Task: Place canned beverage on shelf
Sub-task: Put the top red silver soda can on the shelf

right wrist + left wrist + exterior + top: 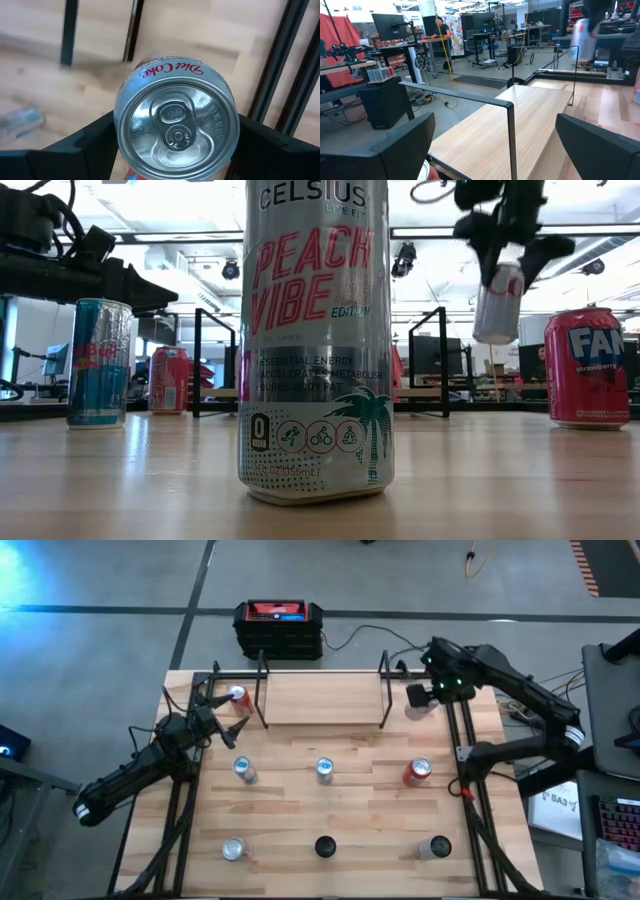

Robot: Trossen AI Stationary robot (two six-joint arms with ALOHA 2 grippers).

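Right end effector (175,145) is clamped on a Diet Coke can (175,127), held in the air just beside the right end of the shelf (320,700), outside its rod upright. In the high view the can (417,698) is largely hidden under the end effector; in the low view it (497,302) hangs tilted, clear of the desk (300,800).

Left end effector (218,705) hovers near the shelf's left end, fingers (395,150) apart and holding nothing. A red can (238,698) stands just beside it; its label is unreadable.

The shelf plank carries nothing. A Celsius can (315,340) close to the low camera blocks the middle of the shelf in that view. Other cans stand on the desk, well apart.
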